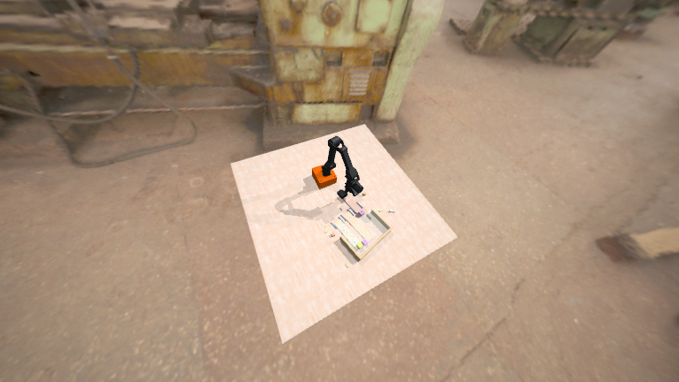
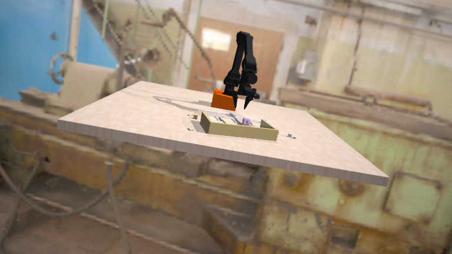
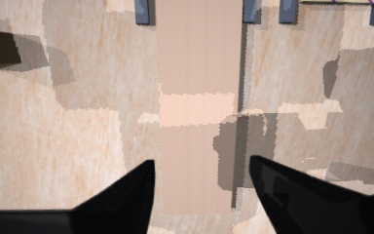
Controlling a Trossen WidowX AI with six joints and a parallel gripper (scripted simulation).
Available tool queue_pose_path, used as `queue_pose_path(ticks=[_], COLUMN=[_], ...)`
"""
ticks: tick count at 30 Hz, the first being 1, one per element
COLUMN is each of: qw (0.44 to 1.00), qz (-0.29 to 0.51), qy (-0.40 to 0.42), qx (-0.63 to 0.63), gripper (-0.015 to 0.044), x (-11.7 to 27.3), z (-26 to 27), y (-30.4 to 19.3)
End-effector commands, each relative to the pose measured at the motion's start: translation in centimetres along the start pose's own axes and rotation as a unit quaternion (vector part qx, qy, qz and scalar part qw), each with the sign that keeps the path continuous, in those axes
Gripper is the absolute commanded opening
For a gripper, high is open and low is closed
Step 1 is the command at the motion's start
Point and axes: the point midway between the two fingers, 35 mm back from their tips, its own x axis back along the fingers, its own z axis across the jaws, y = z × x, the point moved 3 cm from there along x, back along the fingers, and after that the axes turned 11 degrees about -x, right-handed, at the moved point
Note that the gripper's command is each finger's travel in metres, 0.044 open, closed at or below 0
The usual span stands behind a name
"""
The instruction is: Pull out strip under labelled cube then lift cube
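My gripper (image 1: 349,194) (image 2: 240,108) (image 3: 203,165) is open and empty above the near end of a flat pink strip (image 1: 353,204) (image 3: 197,63). In the wrist view its fingers stand apart on either side of the strip, which lies between blue rails. A purple cube (image 1: 361,212) (image 2: 246,121) is at the strip's far end, by the tray's open side; whether it rests on the strip is too small to tell. A second purple cube (image 1: 364,241) and a yellow-green cube (image 1: 359,245) sit close together inside the tray. No label is readable.
The walled tan tray (image 1: 351,249) (image 2: 243,131) is beyond the gripper, with pale strips and blue rails at its open side. Small loose bits lie around it, among them an orange-brown block (image 1: 332,234) (image 2: 195,116) and a grey piece (image 2: 289,134). The orange base (image 1: 324,178) (image 2: 222,100) is behind.
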Motion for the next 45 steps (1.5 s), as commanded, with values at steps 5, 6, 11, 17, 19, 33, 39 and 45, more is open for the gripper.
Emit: queue_pose_path(ticks=[5,6,11,17,19,33,39,45], qw=[1.0,1.0,1.0,1.0,1.0,1.0,1.0,1.0], qz=[0.003,0.003,0.002,0.0,0.0,-0.003,-0.004,-0.004], qy=[-0.003,-0.002,-0.002,-0.002,-0.002,-0.002,-0.002,-0.002], qx=[0.002,0.002,0.002,0.002,0.002,0.002,0.002,0.002], gripper=[0.044,0.044,0.044,0.044,0.044,0.044,0.0361,0.025], x=[0.4,0.5,0.9,1.3,1.5,2.0,1.7,0.7], z=[0.5,0.6,0.9,1.3,1.5,2.2,2.2,2.2], y=[3.2,3.6,5.9,8.5,9.4,15.5,16.5,16.5])
